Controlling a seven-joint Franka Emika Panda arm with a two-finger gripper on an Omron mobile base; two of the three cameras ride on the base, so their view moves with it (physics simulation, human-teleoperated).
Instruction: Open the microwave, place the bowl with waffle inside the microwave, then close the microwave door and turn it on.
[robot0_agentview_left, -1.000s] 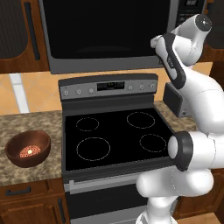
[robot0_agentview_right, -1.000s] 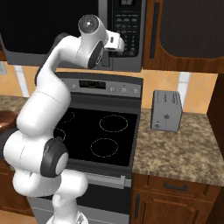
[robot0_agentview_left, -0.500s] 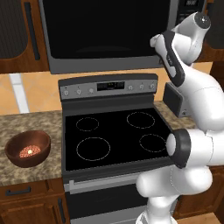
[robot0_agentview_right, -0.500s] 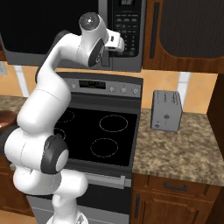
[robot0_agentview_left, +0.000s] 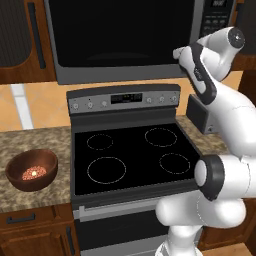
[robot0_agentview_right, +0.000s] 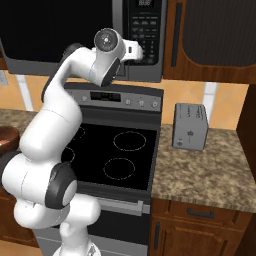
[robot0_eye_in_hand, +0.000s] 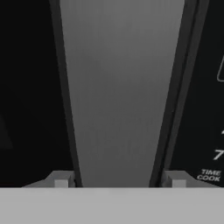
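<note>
The microwave (robot0_agentview_left: 125, 40) hangs above the stove with its microwave door (robot0_agentview_right: 55, 30) closed. My gripper (robot0_agentview_right: 140, 53) is up at the door's right edge, beside the keypad (robot0_agentview_right: 146, 30). In the hand view the grey vertical door handle (robot0_eye_in_hand: 118, 96) runs between my two fingertips (robot0_eye_in_hand: 61, 179), which stand close to its sides; the gripper (robot0_eye_in_hand: 119, 180) is open around it. The reddish-brown bowl (robot0_agentview_left: 31, 170) sits on the counter left of the stove with the waffle (robot0_agentview_left: 34, 174) inside it. A sliver of the bowl (robot0_agentview_right: 6, 140) shows at the left edge of the right base view.
A black-topped stove (robot0_agentview_left: 130, 155) lies directly below the microwave. A small grey toaster (robot0_agentview_right: 190, 127) stands on the granite counter (robot0_agentview_right: 210, 170) to the right. Dark wood cabinets (robot0_agentview_right: 215, 30) flank the microwave on both sides.
The arm's wrist has come down. The fingers have drawn in a little toward the handle.
</note>
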